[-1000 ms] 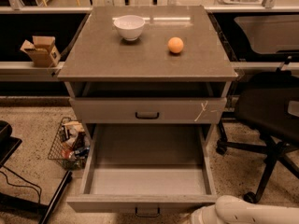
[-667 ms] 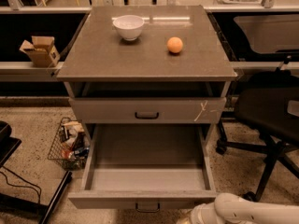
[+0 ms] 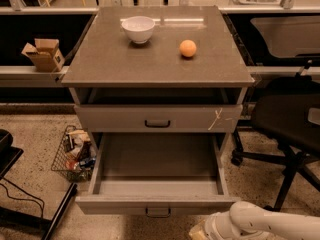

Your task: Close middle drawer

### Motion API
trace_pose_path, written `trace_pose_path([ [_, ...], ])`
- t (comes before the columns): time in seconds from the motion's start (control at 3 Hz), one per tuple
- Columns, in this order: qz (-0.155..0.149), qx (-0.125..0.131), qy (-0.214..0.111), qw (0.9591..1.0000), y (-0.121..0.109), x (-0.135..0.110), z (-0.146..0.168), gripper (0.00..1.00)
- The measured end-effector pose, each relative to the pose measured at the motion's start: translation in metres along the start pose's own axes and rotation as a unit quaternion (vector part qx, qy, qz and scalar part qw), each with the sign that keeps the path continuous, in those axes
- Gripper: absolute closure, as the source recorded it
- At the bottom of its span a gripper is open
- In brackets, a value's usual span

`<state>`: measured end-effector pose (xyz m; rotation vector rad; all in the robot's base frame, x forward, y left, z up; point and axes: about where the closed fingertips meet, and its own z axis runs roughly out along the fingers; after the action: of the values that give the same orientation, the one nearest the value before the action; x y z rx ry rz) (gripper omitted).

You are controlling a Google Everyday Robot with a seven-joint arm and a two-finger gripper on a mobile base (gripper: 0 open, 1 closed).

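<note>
Plainly, the middle drawer [image 3: 125, 204] stood pulled out under the cross-marked drawer [image 3: 115, 118], my gripper [image 3: 202, 230] low beside its front's right end; I couldn't tell its grip.

Office-type robot test area: black castor chair [image 3: 290, 129] beyond the worktop's [image 3: 150, 64] right edge, cardboard box [image 3: 44, 54] on a ledge [image 3: 20, 73] past its left edge, speckled floor [image 3: 30, 134] — a white arm's [image 3: 270, 224] gripper [image 3: 202, 230] below the front right corner.
</note>
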<state>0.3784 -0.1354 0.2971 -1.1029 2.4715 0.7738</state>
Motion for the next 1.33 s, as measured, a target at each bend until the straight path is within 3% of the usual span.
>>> trace_pose_path([
  [0.67,-0.023,0.041,-0.026,0.9986,-0.049,-0.069,-0.038,1.0],
  [1.0,-0.023,0.042,-0.026,0.9985,-0.049,-0.069,-0.039,1.0],
  [1.33,-0.032,0.073,-0.042,0.996,-0.077,-0.103,-0.064,1.0],
])
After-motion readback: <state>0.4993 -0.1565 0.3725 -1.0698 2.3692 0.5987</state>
